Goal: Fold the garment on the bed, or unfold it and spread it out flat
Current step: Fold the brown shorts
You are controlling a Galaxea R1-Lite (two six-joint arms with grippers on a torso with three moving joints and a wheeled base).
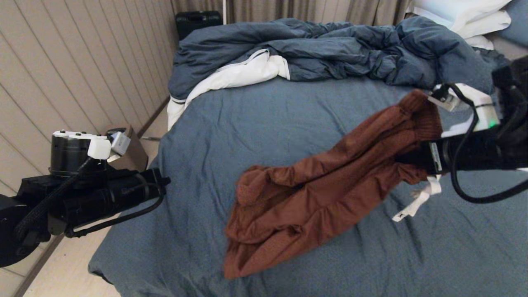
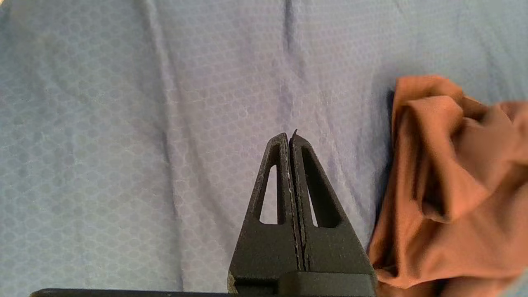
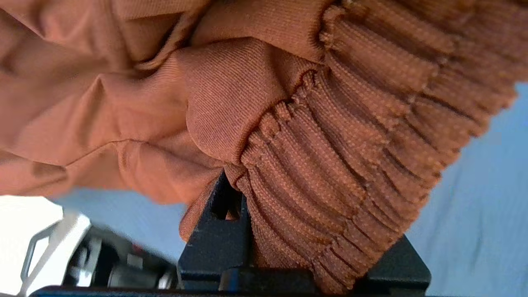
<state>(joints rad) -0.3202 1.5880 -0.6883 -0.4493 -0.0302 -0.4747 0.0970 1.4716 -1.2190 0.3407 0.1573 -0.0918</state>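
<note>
While our right end effector (image 3: 288, 247) is clamped on the gathered elastic waistband of the rust-brown knit shorts (image 1: 321, 181), lifting that end so the legs trail down onto the slate-blue sheet of the large bed (image 1: 255, 115), we judge the step to be raising the garment to shake it open. Next we likely need our right end effector to lay it down on the bed and open to let go, with our left still pressed together and empty off to the side. A rumpled dark blue duvet (image 1: 330, 49) lies beyond, beside a slatted beige wall (image 1: 82, 62).
</note>
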